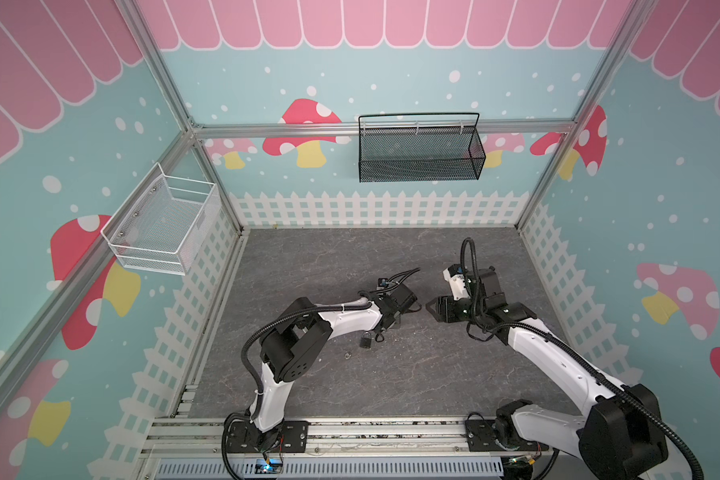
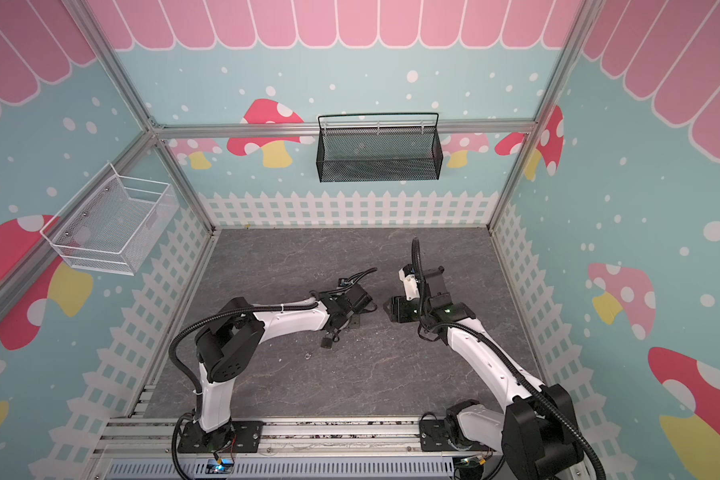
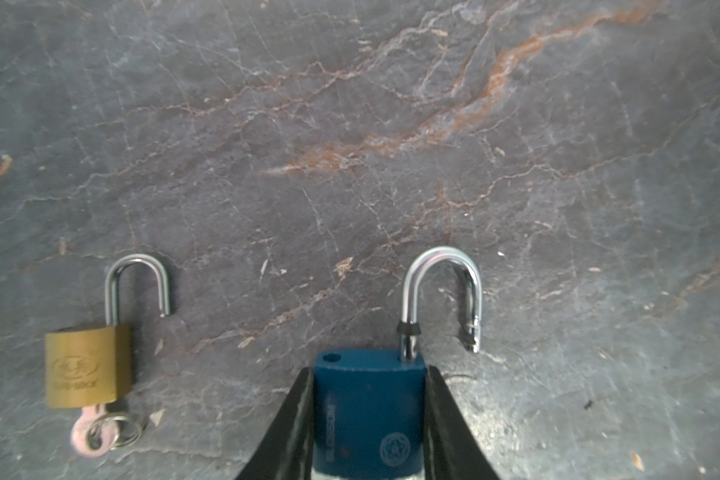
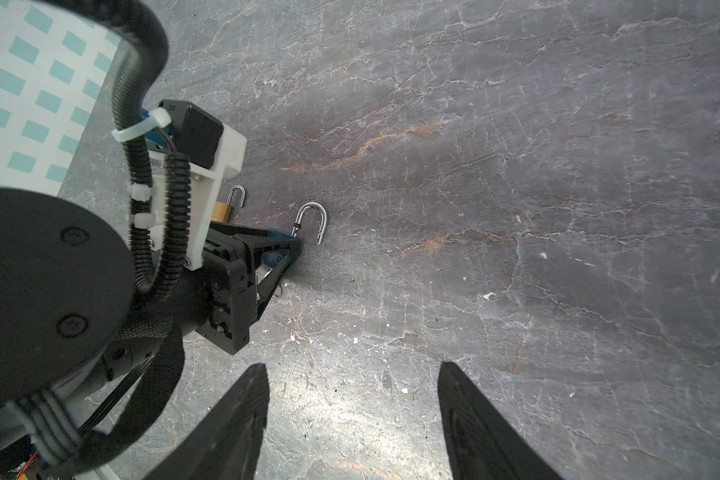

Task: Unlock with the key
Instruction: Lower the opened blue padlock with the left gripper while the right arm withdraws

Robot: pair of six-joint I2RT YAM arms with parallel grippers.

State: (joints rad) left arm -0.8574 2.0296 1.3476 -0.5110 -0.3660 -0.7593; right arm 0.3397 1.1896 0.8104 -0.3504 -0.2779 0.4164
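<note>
Left wrist view gave the closest look. The left gripper was closed on the blue padlock, one black finger flat against each side of the body, the lock's lower end hidden between them. Its shackle stood raised and swung out, free end clear of the body, over the table. Only this view showed the key: a pinkish head with a key ring, sticking out at the base of the brass padlock. That lock lay flat on the slate, apart from the gripper, its own shackle open too. Right wrist view hid the key behind the left wrist camera mount. There the brass padlock showed only in part beyond the held lock, and the blue padlock as a sliver between the fingers. That view showed the right gripper most plainly: jaws spread wide, nothing between them, short of both locks. In both top views the right gripper pointed across at the left arm's wrist with a gap between. The blue lock could not be made out under the left gripper, and the brass padlock read only as a small dark lock just beside it, key not resolvable. A pale speck lay near it, too small to identify. Farther off, in top views only: white mesh basket on the left wall, black mesh basket on the back rail.
</note>
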